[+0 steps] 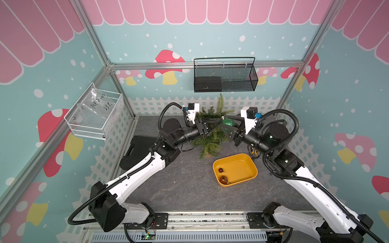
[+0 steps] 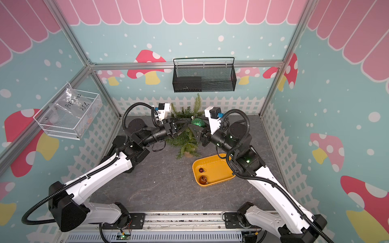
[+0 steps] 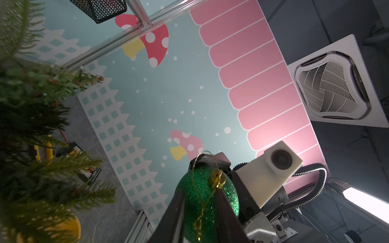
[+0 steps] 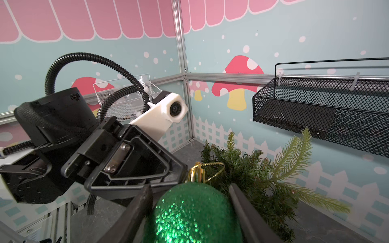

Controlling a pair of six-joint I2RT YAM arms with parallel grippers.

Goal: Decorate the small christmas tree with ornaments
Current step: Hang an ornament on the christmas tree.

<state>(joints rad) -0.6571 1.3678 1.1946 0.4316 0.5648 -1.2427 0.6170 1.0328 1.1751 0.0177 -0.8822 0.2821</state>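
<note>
Right gripper (image 4: 189, 195) was clamped on the large green bauble (image 4: 195, 212), one finger on each side of the sphere, holding it in the air over the upper branches of the small christmas tree (image 1: 210, 138); the left gripper (image 3: 199, 189) reached in from the opposite side, jaws drawn narrow at the gold cap (image 4: 196, 172), with the string loop (image 4: 220, 165) running between them; a gap showed in the left wrist view, and whether the string was pinched could not be told. The copper bauble (image 1: 223, 179) and the small red bauble (image 1: 220, 170) lay in the yellow tray (image 1: 255, 170), just in front of the tree. Judged from its look, the green bauble would be light and hollow, with a stiff shell that might crack under a hard squeeze; its roundness would let it roll out of flat fingers, though the glitter probably added some grip; the string looked thin and limp, likely to slip from a loose pinch. The best hold seemed to be the loop close to the cap, leaving its far end free to slide over a springy branch tip.
</note>
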